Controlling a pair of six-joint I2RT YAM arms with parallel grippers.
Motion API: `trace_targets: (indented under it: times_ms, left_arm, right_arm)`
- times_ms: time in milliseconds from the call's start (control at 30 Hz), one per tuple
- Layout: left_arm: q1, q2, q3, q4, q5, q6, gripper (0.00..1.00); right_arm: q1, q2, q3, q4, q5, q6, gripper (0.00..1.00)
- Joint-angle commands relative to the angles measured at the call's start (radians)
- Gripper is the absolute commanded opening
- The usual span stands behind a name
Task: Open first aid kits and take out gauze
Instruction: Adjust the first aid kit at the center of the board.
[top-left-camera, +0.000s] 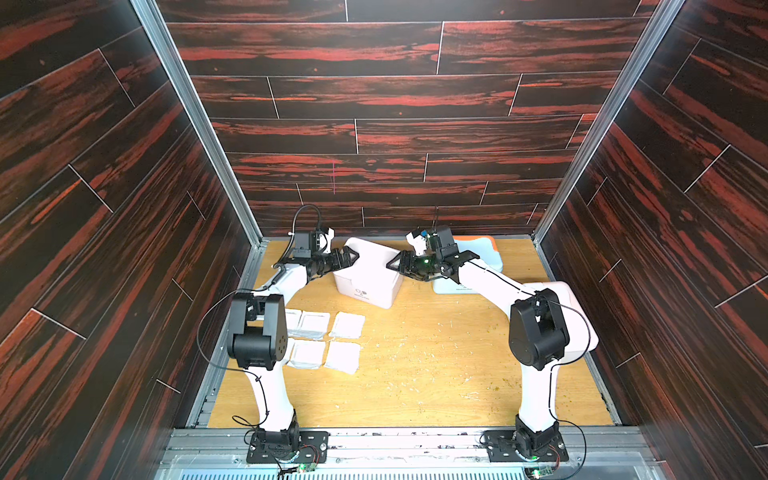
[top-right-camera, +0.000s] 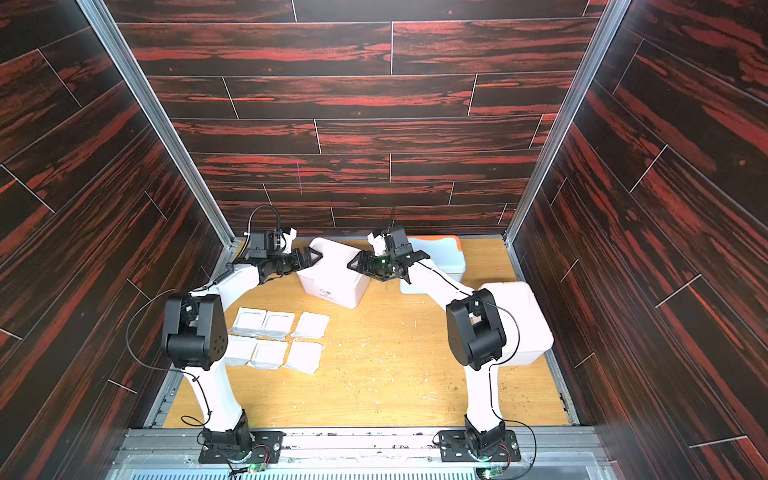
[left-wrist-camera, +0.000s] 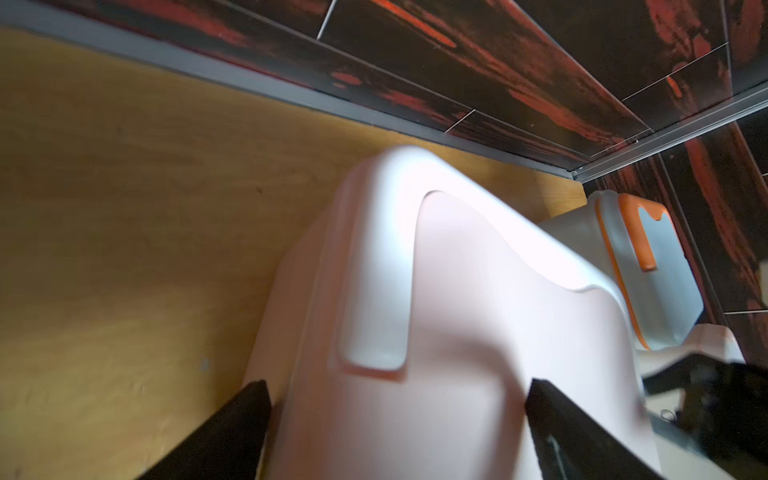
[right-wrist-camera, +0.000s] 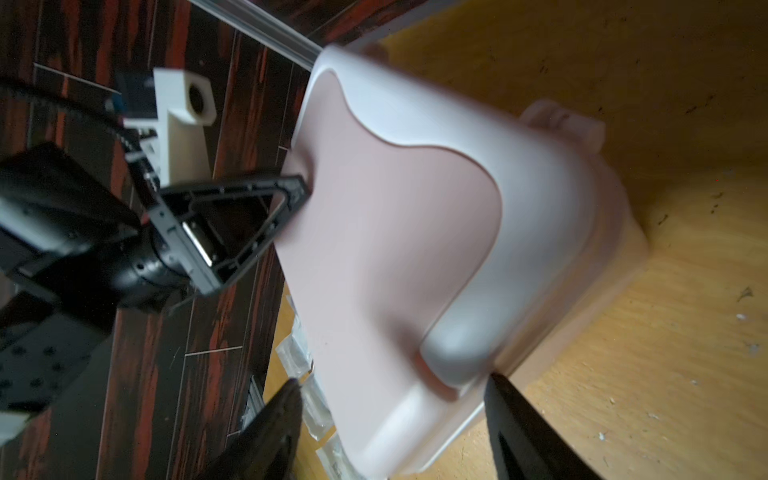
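Centrally, the pinkish-white boxy plastic first aid kit (top-left-camera: 368, 272) is flanked by the left gripper (top-left-camera: 352, 254) and right gripper (top-left-camera: 394, 264), both spread, equally near.

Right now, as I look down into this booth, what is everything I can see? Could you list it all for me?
pinkish-white kit: one, lid down, middle back of the table, between the two grippers
blue kit: one, pale blue with orange trim, back right, behind the right arm
white kit: one, right side, partly hidden by the right arm
gauze packets: six, white, two rows of three, left side of the table
table: one, light wood, speckled with crumbs
walls: three, dark with red streaks, around the table
left gripper: black, open, at the pinkish-white kit's left edge
right gripper: black, open, at that kit's right edge
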Motion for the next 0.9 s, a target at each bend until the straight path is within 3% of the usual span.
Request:
trace_targets:
  times_ms: [0, 200, 500, 700, 867]
  left_arm:
    - [-0.024, -0.119, -0.086, 0.054, 0.039, -0.041, 1.00]
    - [-0.024, -0.196, -0.200, 0.105, -0.010, -0.060, 1.00]
    - [0.013, -0.212, -0.202, 0.125, -0.050, -0.090, 1.00]
    - [0.019, -0.359, -0.262, 0.088, -0.143, -0.083, 1.00]
    - [0.019, -0.531, -0.356, 0.078, -0.224, -0.101, 1.00]
  right_arm:
    - [0.005, 0.076, 0.051, -0.008, -0.038, -0.023, 0.70]
    - [0.005, 0.133, 0.146, -0.037, -0.059, -0.025, 0.70]
    - [0.002, 0.140, 0.187, -0.075, -0.025, -0.051, 0.72]
    - [0.004, -0.072, -0.022, 0.006, 0.079, -0.099, 0.92]
    - [0.006, -0.317, -0.294, 0.146, 0.192, -0.157, 0.99]
